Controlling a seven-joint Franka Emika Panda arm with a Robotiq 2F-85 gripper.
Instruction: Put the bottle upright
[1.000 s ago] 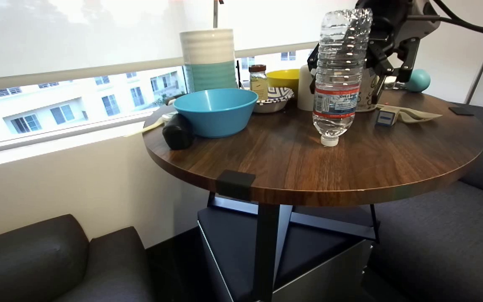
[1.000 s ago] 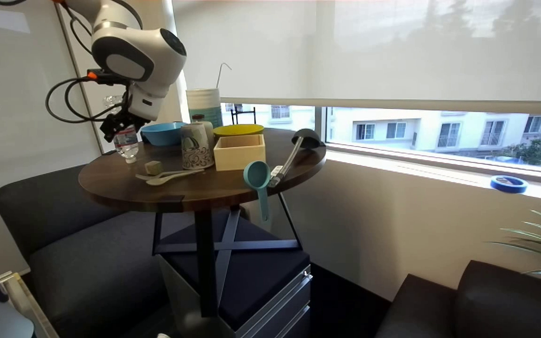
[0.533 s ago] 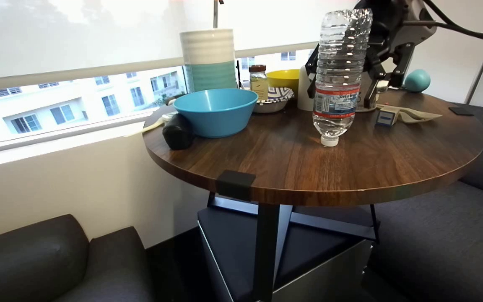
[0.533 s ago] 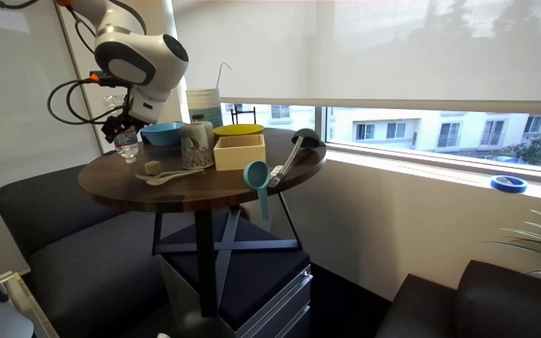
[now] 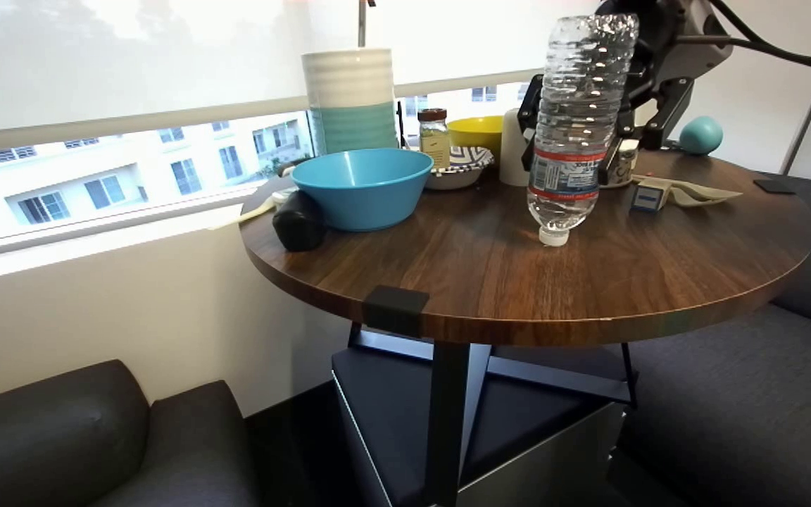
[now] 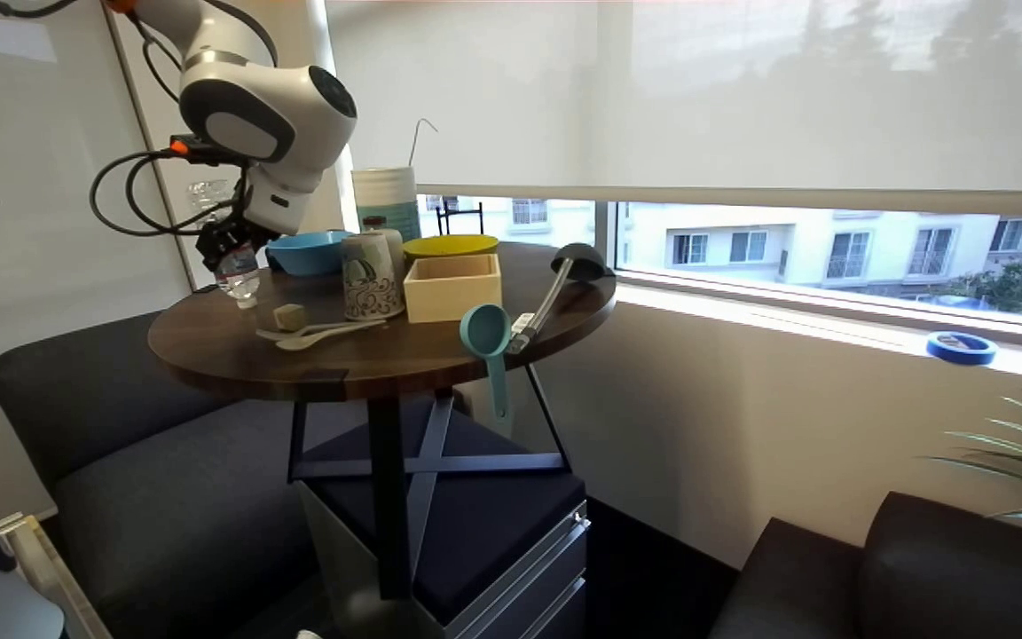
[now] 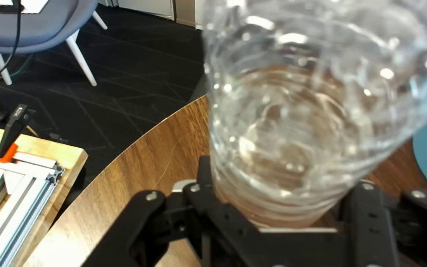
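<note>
Between the jaws of the black two-fingered gripper (image 7: 283, 181), the tall clear ribbed plastic bottle (image 5: 578, 105) is being grasped, a finger being set on either side. In both exterior views the bottle is being held upside down and slightly tilted: the base is being directed upward, the red-and-blue label band (image 5: 566, 174) is being displayed on the lower half, and the small white cap (image 5: 554, 237) is being supported by the round brown wooden table (image 5: 490, 282). The gripper is being carried by the white-and-black jointed robot arm (image 6: 267, 111). Farther out on the tabletop, the deep round light-blue bowl (image 5: 363, 193) is being shown near the bottle. In an exterior view, the small tan cube-shaped block (image 6: 290, 317), the pale slender spoon (image 6: 320, 335), the pale patterned cup (image 6: 372, 275) and the rectangular light-wood box (image 6: 453, 293) are being seen, and at the table's edge the turquoise round-headed scoop (image 6: 484, 333) is being shown, its handle being directed downward. Beyond the tabletop, in the wrist view, the black-and-orange clamp (image 7: 10, 133) is being seen at the pale wooden bench (image 7: 61, 150), and farther away the blue-grey chair (image 7: 50, 29) is being carried on slender white legs.
</note>
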